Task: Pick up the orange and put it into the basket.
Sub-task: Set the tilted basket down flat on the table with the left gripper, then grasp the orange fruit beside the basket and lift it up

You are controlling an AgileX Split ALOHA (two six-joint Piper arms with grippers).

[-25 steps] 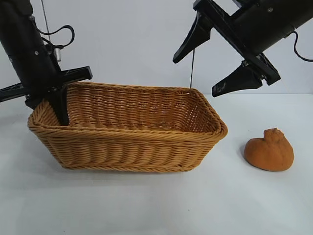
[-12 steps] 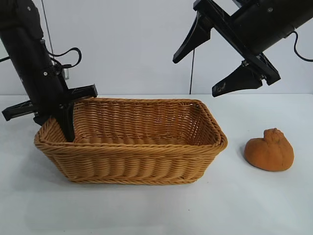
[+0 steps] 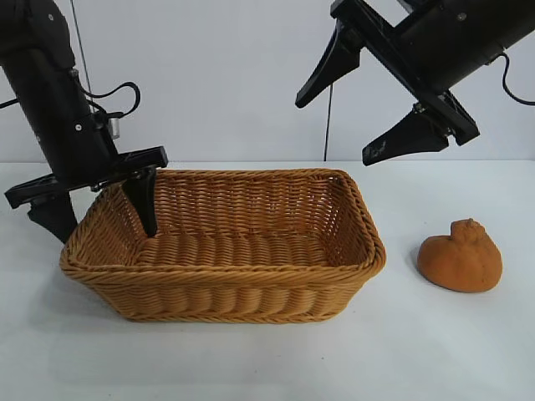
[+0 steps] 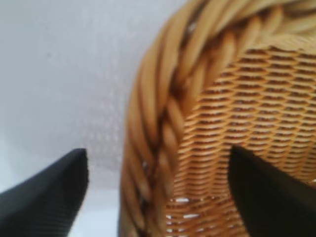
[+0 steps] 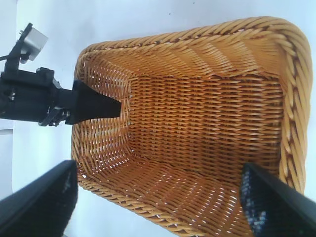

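Note:
The orange (image 3: 460,256), a matte brownish-orange lump with a knobby top, lies on the white table to the right of the basket (image 3: 226,271). It shows in neither wrist view. The tan wicker basket sits flat at the centre and holds nothing. My left gripper (image 3: 99,213) is open and straddles the basket's left rim (image 4: 158,123), one finger inside and one outside. My right gripper (image 3: 338,127) is open and empty, high above the basket's right end and up and to the left of the orange. It looks down into the basket (image 5: 291,98).
The white table (image 3: 267,359) runs in front of the basket and around the orange, with a pale wall behind. The left gripper's inner finger (image 5: 98,106) shows inside the basket's far end in the right wrist view.
My left gripper, shut on the basket's left rim, dragged it towards the front. It has now opened and let go, and the basket has settled flat. The right arm and the orange have not moved.

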